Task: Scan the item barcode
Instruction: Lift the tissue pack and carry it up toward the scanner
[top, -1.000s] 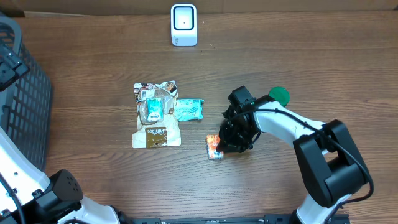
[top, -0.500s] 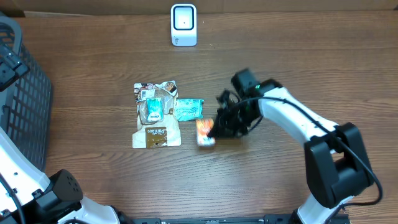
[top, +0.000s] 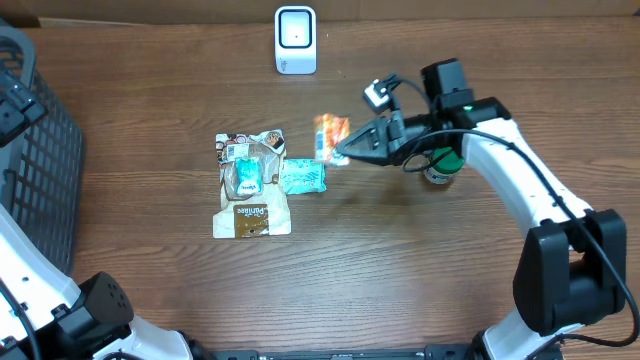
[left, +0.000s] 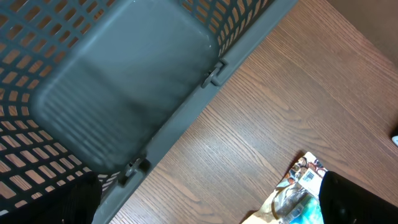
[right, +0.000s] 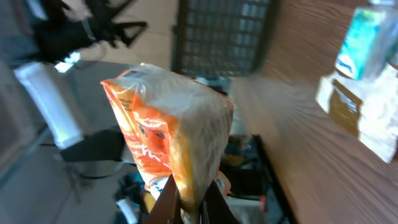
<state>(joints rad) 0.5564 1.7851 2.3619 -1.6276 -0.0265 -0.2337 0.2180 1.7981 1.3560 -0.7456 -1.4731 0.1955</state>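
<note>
My right gripper (top: 345, 152) is shut on an orange snack packet (top: 332, 136), lifted above the table's middle. In the right wrist view the orange packet (right: 168, 134) stands up from between my pinched fingertips (right: 193, 208). The white barcode scanner (top: 295, 40) stands at the table's far edge, up and left of the packet. My left gripper (left: 205, 205) is open at the far left, with only dark finger edges showing over the basket and at the snack bag.
A brown snack bag (top: 250, 183) and a teal packet (top: 303, 176) lie left of centre. A green-lidded jar (top: 441, 165) stands under my right arm. A dark plastic basket (top: 35, 150) fills the left edge; its rim (left: 205, 81) crosses the left wrist view.
My right gripper has lifted the orange packet off the table and carried it up and back toward the scanner, turning the arm sideways. The left arm has not moved.
</note>
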